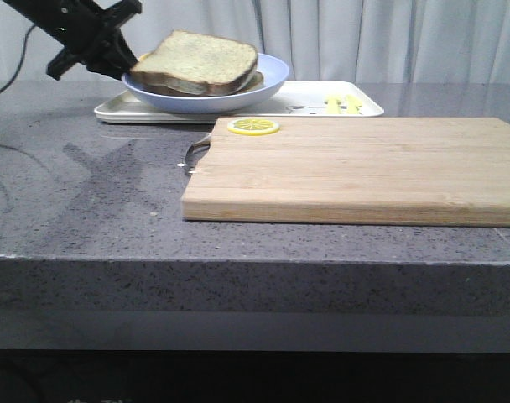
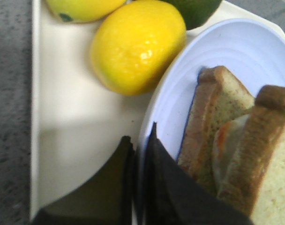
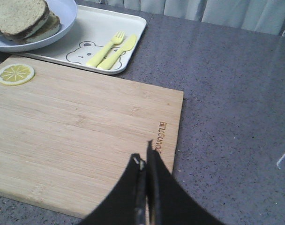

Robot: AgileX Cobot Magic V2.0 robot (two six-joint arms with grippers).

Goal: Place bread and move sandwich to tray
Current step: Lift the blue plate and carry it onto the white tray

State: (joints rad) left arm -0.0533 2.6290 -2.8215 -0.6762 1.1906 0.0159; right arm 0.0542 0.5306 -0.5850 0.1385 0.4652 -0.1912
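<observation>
Front view: the left gripper (image 1: 112, 57) is partly cut off at the frame's corner, its tips lost behind the rim of the plate (image 1: 268, 84), which it holds tilted above the tray (image 1: 364, 107). The sandwich (image 1: 200, 63) lies in the plate, top slice slanting up toward the gripper. A lemon slice (image 1: 253, 126) sits on the cutting board (image 1: 356, 172).

Left wrist view: the jaws pinch the plate's rim between them. Just beyond, the sandwich lies flat, egg white (image 2: 229, 140) barely showing between the slices. A yellow lemon (image 2: 138, 44) rests in the tray further off; two other fruits are cropped.

Right wrist view: the right gripper (image 3: 146, 164) has its jaws pressed together, empty, over the board; plate and tray lie well beyond
</observation>
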